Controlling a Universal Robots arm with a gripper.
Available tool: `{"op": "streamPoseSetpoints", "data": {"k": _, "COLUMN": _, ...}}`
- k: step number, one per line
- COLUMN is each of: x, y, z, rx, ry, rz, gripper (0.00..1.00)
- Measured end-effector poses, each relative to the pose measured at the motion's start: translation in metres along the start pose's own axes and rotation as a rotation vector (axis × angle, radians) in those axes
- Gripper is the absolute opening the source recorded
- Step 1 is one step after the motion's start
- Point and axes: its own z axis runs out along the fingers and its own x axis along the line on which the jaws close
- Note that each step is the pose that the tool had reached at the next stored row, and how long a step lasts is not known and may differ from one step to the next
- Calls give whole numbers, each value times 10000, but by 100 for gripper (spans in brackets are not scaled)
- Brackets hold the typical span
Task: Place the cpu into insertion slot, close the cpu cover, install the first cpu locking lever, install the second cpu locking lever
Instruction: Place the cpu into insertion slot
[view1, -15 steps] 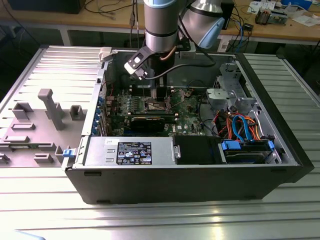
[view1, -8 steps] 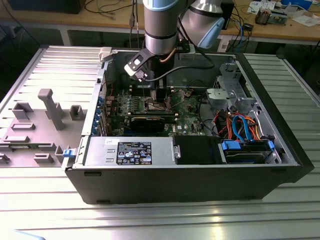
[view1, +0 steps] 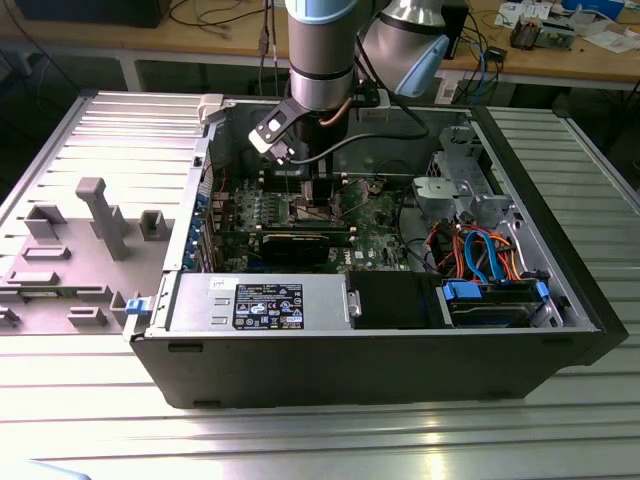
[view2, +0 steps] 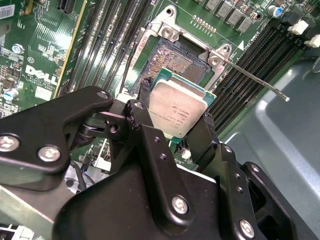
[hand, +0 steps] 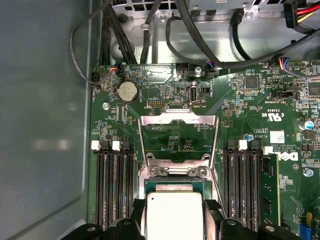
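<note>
The cpu (view2: 177, 107), a flat square chip with a silvery top, is clamped by two opposite edges between the black fingers (view2: 202, 135) of my gripper (view2: 175, 102), which is shut on it. It hangs just over the insertion slot (view2: 172, 57), covering part of the slot's dark centre; I cannot tell whether they touch. In the first wrist view the cpu (hand: 172, 215) sits in the gripper (hand: 174, 206) at the socket rim (hand: 172, 171). The cpu cover (hand: 178, 119) stands swung open beyond it. A thin locking lever (view2: 257, 82) sticks out free beside the socket. In the exterior view the gripper (view1: 318, 205) reaches down into the case.
Long black memory slots (hand: 114, 185) flank the socket on both sides. Black cables (hand: 190, 35) run along the case wall past the board's edge. The open computer case (view1: 350, 370) holds a power supply (view1: 265, 303) and a drive bay with blue and orange cables (view1: 485, 255).
</note>
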Motion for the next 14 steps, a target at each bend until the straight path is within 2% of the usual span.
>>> {"op": "streamPoseSetpoints", "data": {"k": 8, "x": -1, "y": -4, "z": 20, "rx": -1, "ry": 1, "rz": 1, "gripper": 54}}
{"op": "streamPoseSetpoints", "data": {"k": 14, "x": -8, "y": -42, "z": 103, "rx": 0, "ry": 0, "rz": -2, "gripper": 54}}
